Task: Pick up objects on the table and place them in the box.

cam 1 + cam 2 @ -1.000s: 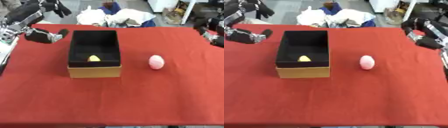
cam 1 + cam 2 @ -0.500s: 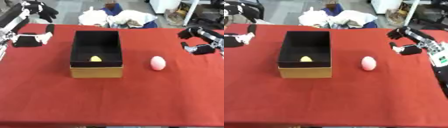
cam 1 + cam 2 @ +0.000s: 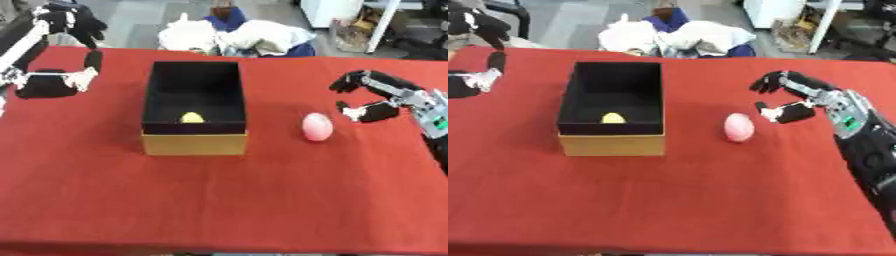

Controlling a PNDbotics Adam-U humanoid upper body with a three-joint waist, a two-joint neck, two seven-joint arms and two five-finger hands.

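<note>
Red table, pink ball near right hand

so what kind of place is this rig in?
Looks like a lab or workshop, not a home: a red-covered table set up with just a box and a pink ball, plus bundled cloth and equipment legs on a bare floor behind.

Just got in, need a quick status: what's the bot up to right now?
It is clearing a red table into a black-lined box. One small yellow object already lies inside the box. A pink round object sits on the cloth to the box's right, not yet held. The right hand is open just beside the pink object, apparently going for it. The left hand is off to the far left, holding nothing.
</note>
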